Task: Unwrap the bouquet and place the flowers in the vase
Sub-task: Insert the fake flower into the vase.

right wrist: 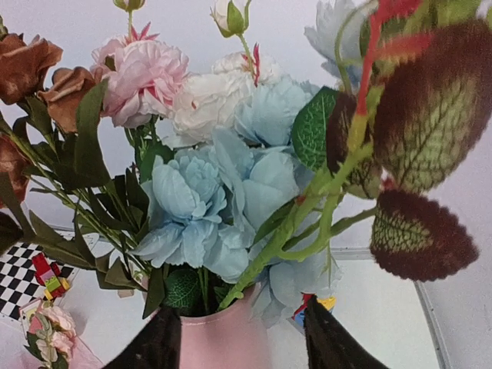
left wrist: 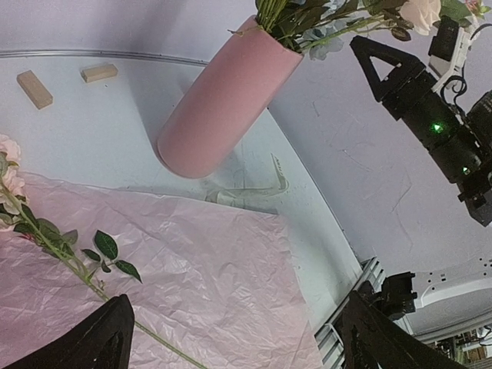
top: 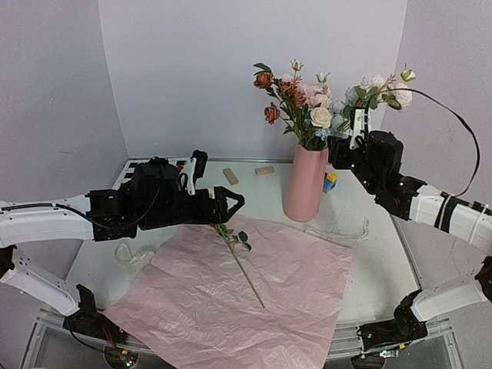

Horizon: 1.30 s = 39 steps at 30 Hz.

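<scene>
Nearest the arm bases, the paper (top: 231,307) lay opened flat on the table (top: 369,261), pink side up, so the unwrapping looked done and the sheet served only as a bed for what was left. One loose flower (top: 244,265) lay across it, its stem running toward the near edge and its leaves and bloom at the far end. The left gripper (left wrist: 238,342) hung well above that far end with its jaws spread as wide as they go and nothing in them. The wrist view showed the stem passing between the two fingertips, which reads as a line-up for a pick near the leaves, where the stem would lift cleanly off the sheet. A cream ribbon (top: 338,229) lay discarded on the table just past the paper's far right corner, out of the way. Beyond it the vase (top: 305,184) stood upright, clear of the paper, with most of the flowers (top: 307,100) bunched in its mouth. The right gripper (right wrist: 242,338) was raised beside the blooms on the vase's right, its jaws partly apart and pinching nothing visible, with a leaning leafy stem close by, probably just set in. Two wooden blocks (top: 231,175) sat farthest back.
</scene>
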Tool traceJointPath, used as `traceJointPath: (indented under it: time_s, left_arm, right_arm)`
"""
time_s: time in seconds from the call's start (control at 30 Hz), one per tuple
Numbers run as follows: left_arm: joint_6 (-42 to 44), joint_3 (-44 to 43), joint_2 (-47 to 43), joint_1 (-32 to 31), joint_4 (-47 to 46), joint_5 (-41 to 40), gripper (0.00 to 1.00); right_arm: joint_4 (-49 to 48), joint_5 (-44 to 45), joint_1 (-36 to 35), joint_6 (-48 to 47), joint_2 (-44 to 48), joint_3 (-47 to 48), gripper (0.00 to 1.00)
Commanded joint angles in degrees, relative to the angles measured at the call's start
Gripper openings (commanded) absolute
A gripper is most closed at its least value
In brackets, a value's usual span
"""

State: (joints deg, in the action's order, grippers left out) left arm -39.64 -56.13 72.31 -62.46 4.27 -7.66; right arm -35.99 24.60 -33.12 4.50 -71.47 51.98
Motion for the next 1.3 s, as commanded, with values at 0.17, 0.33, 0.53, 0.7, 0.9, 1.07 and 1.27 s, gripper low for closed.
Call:
traceJointPath:
  time_s: [0.17, 0.33, 0.53, 0.7, 0.9, 1.07, 1.27]
  left_arm:
    - [-1.22, -0.06, -2.20, -0.11, -0.50, -0.25, 0.95]
    - [-1.80, 0.68, -3.19, -0.12, -0.41, -0.27, 0.95]
    - [-2.30, 1.78, -4.43, -0.12, -0.41, -0.52, 0.95]
    - [-2.30, 2.01, -4.45, -0.12, -0.44, -0.66, 0.95]
    - [-2.56, 1.61, -3.51, -0.12, -0.49, -0.13, 0.95]
    - [-2.42, 1.08, -2.88, -0.12, -0.49, -0.03, 0.95]
    - [-2.32, 0.96, -2.55, -0.12, -0.49, 0.00, 0.95]
  right_arm:
    - [2.85, 0.84, 1.85, -0.24, 4.22, 7.75, 0.82]
    - [7.31, -2.18, 4.44, 4.52, 3.88, 12.11, 0.92]
    - [12.00, -5.19, 7.95, 14.71, 4.17, 15.02, 0.93]
    - [14.72, -8.24, 11.13, 25.42, 3.56, 17.20, 0.90]
    - [14.94, -6.19, 12.25, 29.17, 1.24, 20.38, 0.84]
    - [14.98, -6.93, 12.34, 27.95, -2.42, 23.20, 0.76]
    - [12.95, -10.93, 12.37, 24.86, -3.97, 24.46, 0.47]
